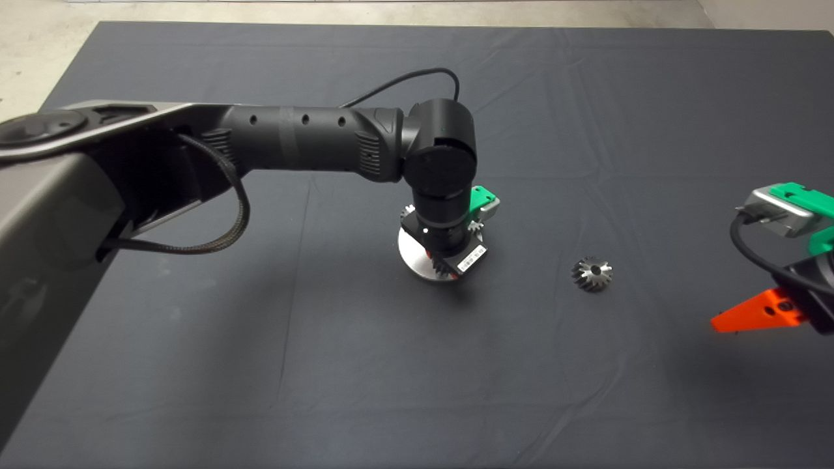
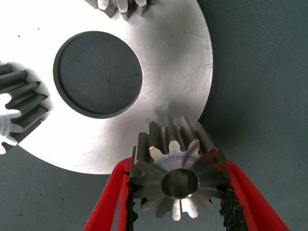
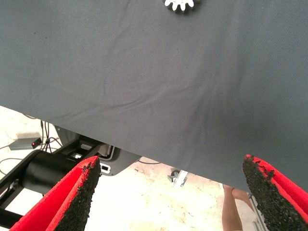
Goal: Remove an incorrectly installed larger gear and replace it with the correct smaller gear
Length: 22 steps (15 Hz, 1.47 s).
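Observation:
My left gripper (image 2: 178, 168) is shut on the smaller gear (image 2: 179, 180), a silver spur gear with a round centre hole, gripped at its two sides. It is held at the rim of a round silver plate (image 2: 168, 72) that has a large round hole in its middle. In the head view my left wrist hangs over this plate (image 1: 410, 251) at the mat's centre and hides the fingers. The larger gear (image 1: 592, 273), silver with slanted teeth, lies alone on the mat right of the plate; its edge also shows in the right wrist view (image 3: 182, 4). My right gripper (image 1: 769, 309) is open and empty at the right edge.
Two other small gears sit on the plate, one (image 2: 21, 103) at one side and one (image 2: 120, 7) at the far rim. The right wrist view shows the mat's edge, the floor with cables and a person's leg (image 3: 233, 207).

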Motion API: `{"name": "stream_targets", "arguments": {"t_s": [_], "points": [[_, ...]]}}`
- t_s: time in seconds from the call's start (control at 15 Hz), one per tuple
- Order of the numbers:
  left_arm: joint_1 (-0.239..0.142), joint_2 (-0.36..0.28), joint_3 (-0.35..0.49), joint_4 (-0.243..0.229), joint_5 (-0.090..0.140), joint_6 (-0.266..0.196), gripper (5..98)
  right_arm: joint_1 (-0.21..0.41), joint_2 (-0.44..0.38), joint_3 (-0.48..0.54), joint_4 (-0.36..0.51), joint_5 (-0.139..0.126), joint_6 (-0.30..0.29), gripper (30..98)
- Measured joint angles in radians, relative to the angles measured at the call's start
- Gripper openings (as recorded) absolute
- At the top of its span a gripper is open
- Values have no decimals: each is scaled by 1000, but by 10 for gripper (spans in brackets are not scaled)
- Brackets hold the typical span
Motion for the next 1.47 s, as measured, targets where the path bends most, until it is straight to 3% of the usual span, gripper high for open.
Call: {"name": "stream_targets", "arguments": {"t_s": [0.13,0.33,0.6,1.0,1.47], "points": [[0,0,0,0,2,1,347,0,0,0,0,0,0,781],[0,0,0,1,27,3,347,0,0,0,0,0,0,781],[9,0,0,4,32,4,347,0,0,0,0,-1,0,781],[37,0,-1,42,31,5,347,3,0,0,0,0,0,781],[36,1,-12,38,27,7,357,3,0,0,0,0,0,781]]}}
